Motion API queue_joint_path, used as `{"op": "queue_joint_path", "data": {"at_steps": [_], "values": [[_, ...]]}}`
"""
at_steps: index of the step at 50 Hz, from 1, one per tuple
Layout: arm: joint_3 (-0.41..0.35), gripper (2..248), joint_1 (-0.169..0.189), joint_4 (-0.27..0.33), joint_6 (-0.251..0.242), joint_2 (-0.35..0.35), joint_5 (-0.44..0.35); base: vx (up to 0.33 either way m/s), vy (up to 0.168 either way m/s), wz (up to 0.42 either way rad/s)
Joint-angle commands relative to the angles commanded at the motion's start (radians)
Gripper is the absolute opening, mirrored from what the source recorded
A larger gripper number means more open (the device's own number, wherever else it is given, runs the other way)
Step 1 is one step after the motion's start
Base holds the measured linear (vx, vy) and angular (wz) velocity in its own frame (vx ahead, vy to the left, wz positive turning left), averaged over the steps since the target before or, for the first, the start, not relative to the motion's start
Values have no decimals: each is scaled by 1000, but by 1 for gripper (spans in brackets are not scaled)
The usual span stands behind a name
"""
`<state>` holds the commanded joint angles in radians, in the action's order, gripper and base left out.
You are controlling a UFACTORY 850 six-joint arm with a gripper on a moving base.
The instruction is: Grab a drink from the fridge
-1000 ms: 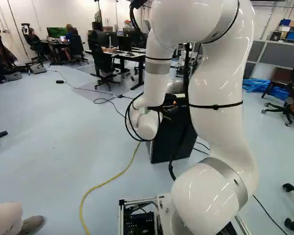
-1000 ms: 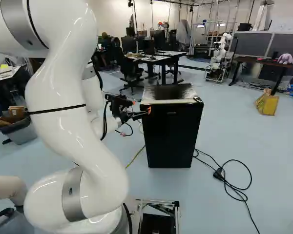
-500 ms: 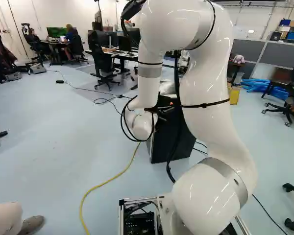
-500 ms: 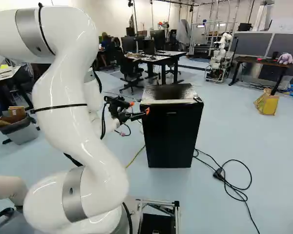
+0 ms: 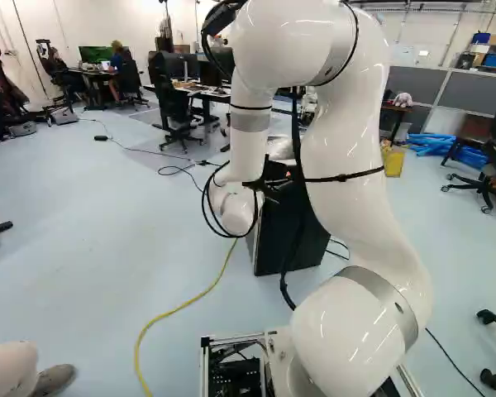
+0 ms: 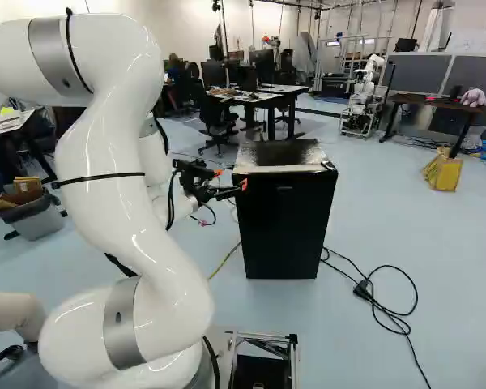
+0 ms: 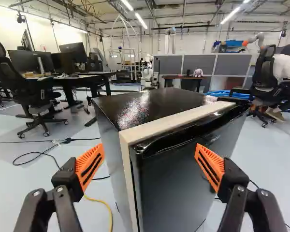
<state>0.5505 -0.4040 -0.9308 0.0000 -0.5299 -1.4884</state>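
We hold our black two-fingered gripper (image 6: 232, 179) beside the upper front of the boxy black fridge (image 6: 285, 227), its jaws spread wide with nothing pinched between their orange pads (image 7: 90, 166). The wrist view puts the fridge's near corner ahead of us, between the fingers, with a pale strip (image 7: 174, 120) edging the closed door (image 7: 181, 179). On the floor, we see a long yellow cable (image 5: 137, 351) running near the fridge.

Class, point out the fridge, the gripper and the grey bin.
Fridge (image 6: 285, 231): right base view, on its front door.
Gripper (image 7: 149, 150): wrist view, midway between its fingertips.
Grey bin (image 6: 39, 223): right base view, on its side wall.
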Motion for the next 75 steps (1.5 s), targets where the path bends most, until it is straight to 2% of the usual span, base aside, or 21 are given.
{"op": "queue_joint_path", "data": {"at_steps": [21, 75], "values": [[19, 247, -7, -30, 0, -12, 8, 0, 0, 0], [62, 247, -6, -108, 0, -38, 99, 0, 0, 0]]}}
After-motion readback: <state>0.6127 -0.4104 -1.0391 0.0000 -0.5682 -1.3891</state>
